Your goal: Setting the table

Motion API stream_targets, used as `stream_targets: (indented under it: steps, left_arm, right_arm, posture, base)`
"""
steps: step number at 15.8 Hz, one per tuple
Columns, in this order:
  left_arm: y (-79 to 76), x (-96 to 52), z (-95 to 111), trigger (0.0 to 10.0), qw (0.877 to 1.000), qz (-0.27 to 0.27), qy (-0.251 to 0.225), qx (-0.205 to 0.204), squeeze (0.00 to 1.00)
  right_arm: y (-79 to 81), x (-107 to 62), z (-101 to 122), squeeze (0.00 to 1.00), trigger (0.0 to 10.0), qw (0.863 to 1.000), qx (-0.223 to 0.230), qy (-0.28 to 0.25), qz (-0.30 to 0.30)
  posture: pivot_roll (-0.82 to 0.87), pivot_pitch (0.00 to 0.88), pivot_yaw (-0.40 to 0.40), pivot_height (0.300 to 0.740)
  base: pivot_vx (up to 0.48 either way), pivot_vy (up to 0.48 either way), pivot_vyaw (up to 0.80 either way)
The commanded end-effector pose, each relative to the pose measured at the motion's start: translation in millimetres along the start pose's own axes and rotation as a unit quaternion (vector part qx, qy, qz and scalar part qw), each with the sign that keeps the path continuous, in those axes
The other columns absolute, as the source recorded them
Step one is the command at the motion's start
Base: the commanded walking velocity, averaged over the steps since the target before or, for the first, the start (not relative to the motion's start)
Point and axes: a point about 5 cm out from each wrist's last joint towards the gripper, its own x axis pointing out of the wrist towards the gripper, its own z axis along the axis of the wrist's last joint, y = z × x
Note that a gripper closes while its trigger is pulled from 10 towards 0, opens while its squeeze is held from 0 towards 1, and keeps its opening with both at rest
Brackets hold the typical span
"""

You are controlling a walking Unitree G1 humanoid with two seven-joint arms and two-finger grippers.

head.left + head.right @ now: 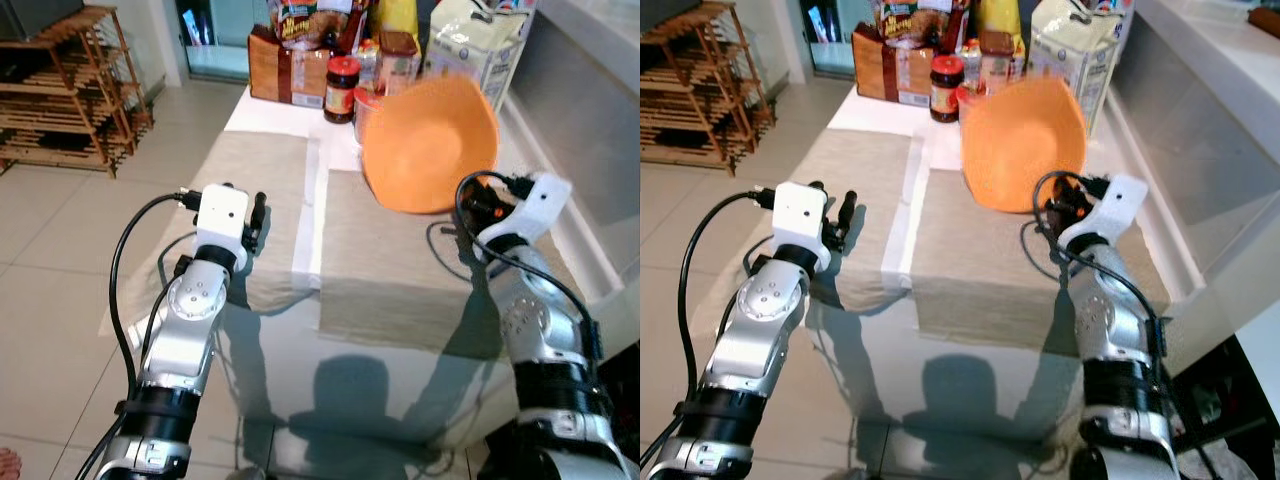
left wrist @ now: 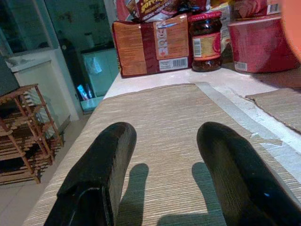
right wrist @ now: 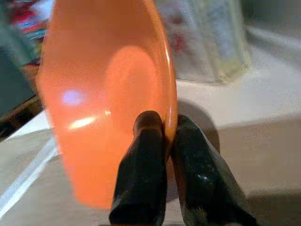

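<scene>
An orange bowl [image 1: 430,145] hangs tilted on its side above the right woven placemat [image 1: 400,265]. My right gripper [image 3: 167,129] is shut on the bowl's rim [image 3: 173,101], one finger inside and one outside. A second woven placemat [image 1: 255,190] lies on the left half of the table. My left gripper [image 1: 257,222] stands open low over that mat's near edge, with nothing between its fingers [image 2: 106,160].
Food packs crowd the table's far end: a brown bag [image 1: 285,70], a dark jar with a red lid [image 1: 341,90], a red tub [image 2: 261,40] and a white carton [image 1: 480,50]. A wooden rack [image 1: 65,90] stands on the tiled floor at left. A grey counter [image 1: 590,130] runs along the right.
</scene>
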Motion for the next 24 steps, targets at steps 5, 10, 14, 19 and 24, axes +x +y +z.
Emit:
stream_targets:
  steps: [5, 10, 14, 19, 24]
  left_arm:
    - [-10.1, 6.4, -0.2, 10.0, 0.999, -0.036, 0.023, -0.022, 0.0]
    - [-19.1, 5.9, 10.9, 10.0, 0.997, -0.056, -0.003, -0.061, 0.0]
    - [-19.1, 6.2, 11.5, 10.0, 0.996, -0.059, -0.002, -0.064, 0.0]
    - [-18.1, 6.8, 11.8, 10.0, 0.996, -0.059, -0.003, -0.07, 0.0]
    - [-17.3, 7.2, 13.9, 10.0, 0.995, -0.063, -0.009, -0.071, 0.0]
  right_arm:
    - [3.3, -7.8, 11.8, 0.0, 0.0, 0.997, -0.063, -0.006, 0.042]
    - [4.2, -10.9, 9.1, 0.0, 0.0, 0.998, -0.06, -0.016, 0.029]
    - [5.9, -12.2, 3.4, 0.0, 0.0, 0.998, -0.058, -0.01, 0.025]
    - [6.6, -12.6, 0.7, 0.0, 0.0, 0.998, -0.06, -0.007, 0.025]
    - [5.0, -12.4, -0.3, 0.0, 0.0, 0.998, -0.06, -0.005, 0.022]
  posture:
    - [0.04, 0.0, -0.025, 0.74]
    - [0.05, 0.0, -0.022, 0.74]
    - [0.05, 0.0, -0.02, 0.74]
    - [0.04, 0.0, -0.021, 0.74]
    - [0.04, 0.0, -0.022, 0.74]
  base:
    - [0.0, 0.0, 0.0]
    - [0.0, 0.0, 0.0]
    - [-0.064, 0.0, 0.0]
    - [-0.048, 0.0, 0.0]
    - [0.0, 0.0, 0.0]
